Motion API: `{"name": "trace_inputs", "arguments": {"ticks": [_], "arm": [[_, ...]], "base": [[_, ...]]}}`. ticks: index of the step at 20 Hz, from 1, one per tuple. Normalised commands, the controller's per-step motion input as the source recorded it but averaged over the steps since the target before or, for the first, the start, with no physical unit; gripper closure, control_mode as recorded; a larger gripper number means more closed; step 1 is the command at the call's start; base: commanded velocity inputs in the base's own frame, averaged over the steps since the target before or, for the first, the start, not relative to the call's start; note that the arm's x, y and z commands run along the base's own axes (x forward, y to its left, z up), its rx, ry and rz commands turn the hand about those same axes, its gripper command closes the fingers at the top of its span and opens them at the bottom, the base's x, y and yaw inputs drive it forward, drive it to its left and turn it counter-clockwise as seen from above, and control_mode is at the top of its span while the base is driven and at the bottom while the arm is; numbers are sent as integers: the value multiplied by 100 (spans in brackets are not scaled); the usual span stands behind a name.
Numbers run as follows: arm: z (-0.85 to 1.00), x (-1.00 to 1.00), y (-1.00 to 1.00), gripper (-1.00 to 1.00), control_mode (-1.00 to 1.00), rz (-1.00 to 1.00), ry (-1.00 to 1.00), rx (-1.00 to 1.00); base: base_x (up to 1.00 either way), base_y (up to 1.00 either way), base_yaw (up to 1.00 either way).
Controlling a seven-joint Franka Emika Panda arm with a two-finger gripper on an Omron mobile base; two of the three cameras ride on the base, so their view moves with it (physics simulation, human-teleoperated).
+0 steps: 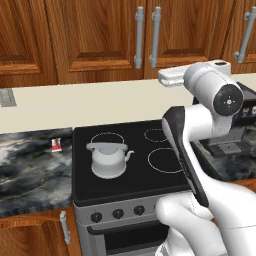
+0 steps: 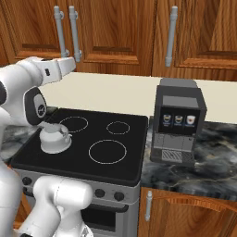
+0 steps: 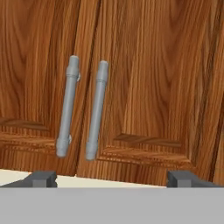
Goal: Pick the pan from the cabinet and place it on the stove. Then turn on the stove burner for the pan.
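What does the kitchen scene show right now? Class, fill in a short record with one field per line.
cabinet: doors shut, two grey handles side by side
pan: cannot be seen
stove: black cooktop, knobs along the front
kettle: white, on the near left ring
coffee machine: on the counter right of the stove
tool: open, empty, facing the handles
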Motion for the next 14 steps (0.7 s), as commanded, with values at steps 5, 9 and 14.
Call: {"name": "trace_inputs", "arguments": {"ticks": [5, 9, 14], "arm": [[34, 13, 5, -100, -100, 1, -10, 0], [8, 17, 18, -100, -100, 1, -4, 0], [0, 22, 15, -100, -100, 1, -2, 0]], "base": [[0, 0, 0], [0, 0, 0], [0, 0, 0]]}}
